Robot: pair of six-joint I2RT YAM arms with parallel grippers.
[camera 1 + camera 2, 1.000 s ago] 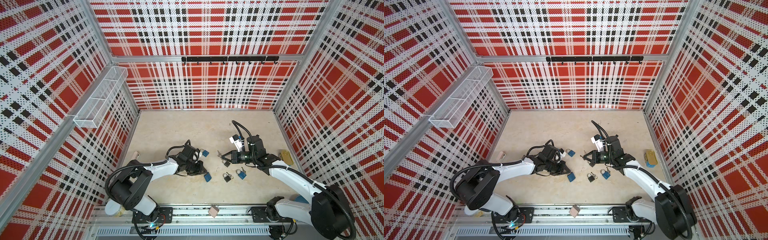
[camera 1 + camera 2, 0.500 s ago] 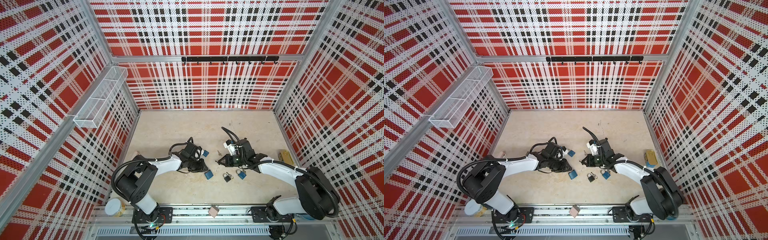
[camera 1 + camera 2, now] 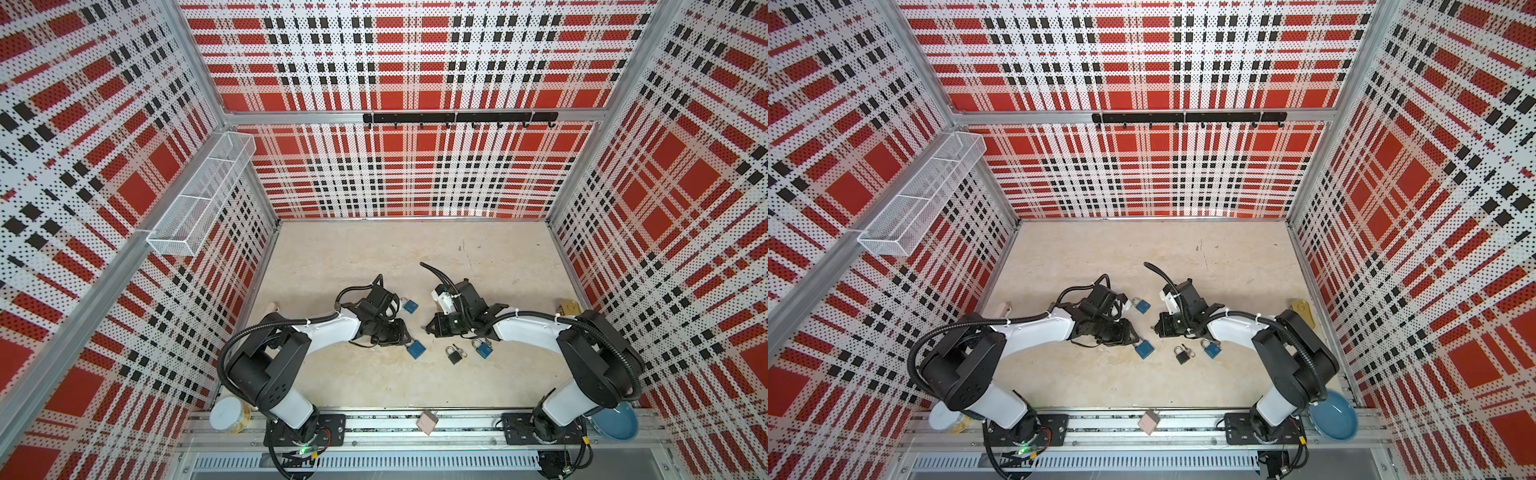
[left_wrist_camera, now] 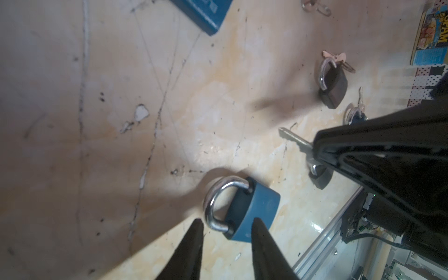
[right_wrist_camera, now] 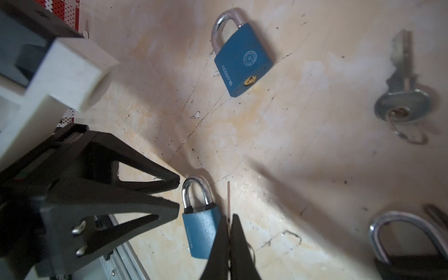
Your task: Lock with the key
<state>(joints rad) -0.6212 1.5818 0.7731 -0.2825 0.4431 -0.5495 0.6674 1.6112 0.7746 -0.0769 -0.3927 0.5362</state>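
Left gripper (image 4: pixel 226 224): half open, holding nothing, tips beside blue padlock (image 4: pixel 252 211) on floor (image 4: pixel 145 97); was shut second ago. Right gripper (image 5: pixel 229 218): clamped on key (image 4: pixel 294 140), pointing 9 o'clock in both top views, now nearer blue padlock.

The scuffed beige tabletop (image 3: pixel 365 257) bears 3 blue locks: far blue padlock (image 3: pixel 410 306), middle blue padlock (image 3: pixel 416 350), right blue padlock (image 3: pixel 483 350) just beside 1 black padlock (image 3: pixel 454 356), plus a loose key (image 5: pixel 402 101).

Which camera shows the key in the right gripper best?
Left wrist: the key juts out side-on from the right gripper. Right wrist sees it edge-on, a thin sliver; in both top views it is barely a speck.
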